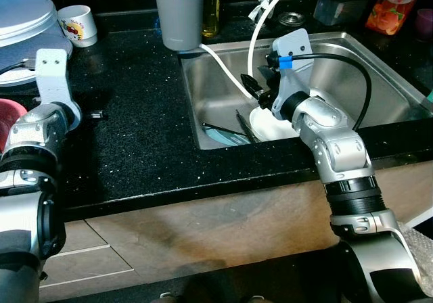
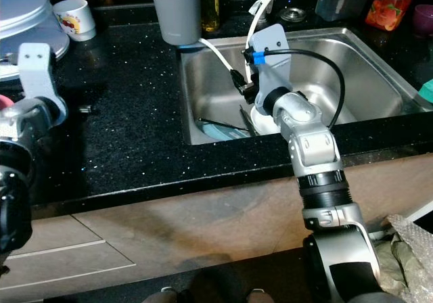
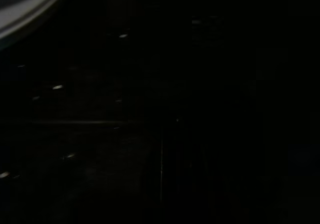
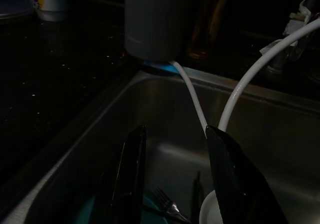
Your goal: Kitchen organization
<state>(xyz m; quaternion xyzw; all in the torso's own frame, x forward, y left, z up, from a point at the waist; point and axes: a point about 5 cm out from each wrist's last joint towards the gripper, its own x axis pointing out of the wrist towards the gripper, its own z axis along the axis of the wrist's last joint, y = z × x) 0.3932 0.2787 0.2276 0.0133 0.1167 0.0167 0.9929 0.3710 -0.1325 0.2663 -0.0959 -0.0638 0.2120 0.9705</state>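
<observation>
Right gripper (image 4: 175,174) is above the steel sink (image 1: 379,80), over its front-left part, fingers spread w/ a clear gap between them, nothing held. Just below and beside the fingertips: a white plate (image 1: 270,126) at the sink's front wall, a teal dish (image 1: 223,137) next to it toward the left wall, and dark utensils (image 1: 245,126) lying across both; a fork (image 4: 167,204) shows between the fingers in the right wrist view. White hose (image 1: 226,70) runs from the counter edge down into the sink, passing close by the right finger; a second white hose (image 1: 260,26) arcs up toward the tap area. Back and right part of the sink looks open, bare steel. Grey tumbler (image 1: 179,12) stands on the black counter (image 1: 135,127) right at the sink's back-left corner, near the rim. White mug (image 1: 78,24) w/ print stands farther left at the counter's back, well apart from the sink. Wide stretch of counter between mug and sink is bare. Orange-label bottle (image 1: 389,5) at back right behind the sink. Left arm (image 1: 47,107) hovers over the counter's left end near the front edge; left wrist view too dark, cannot tell its finger state. Front counter edge runs under both arms, cabinet fronts (image 1: 169,235) below.
</observation>
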